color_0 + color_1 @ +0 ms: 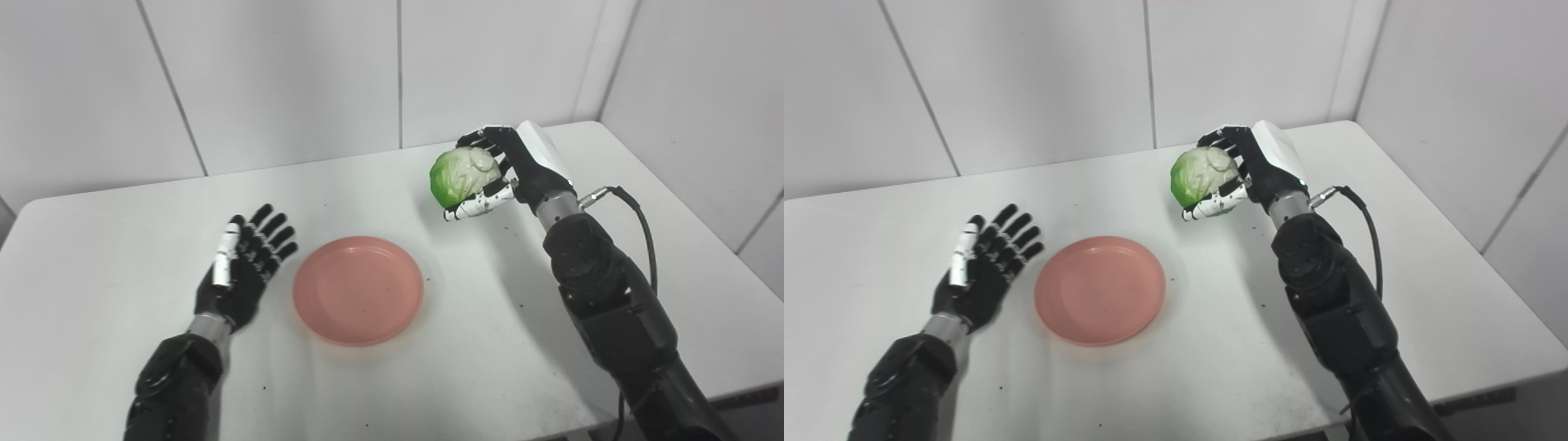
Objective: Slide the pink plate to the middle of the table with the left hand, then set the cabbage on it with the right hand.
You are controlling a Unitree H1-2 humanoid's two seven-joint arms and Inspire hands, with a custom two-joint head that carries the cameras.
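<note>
The pink plate (358, 290) lies flat near the middle of the white table (92, 245), with nothing on it. My left hand (248, 260) rests just left of the plate, palm up, fingers spread, holding nothing. A pale green cabbage (460, 174) is held in my right hand (511, 168), which is shut on it from the right side. The cabbage hangs above the table, up and to the right of the plate, clear of its rim.
White wall panels stand behind the table and along its right side. The table's front edge (723, 392) runs close under my right arm. A black cable (640, 220) loops off the right wrist.
</note>
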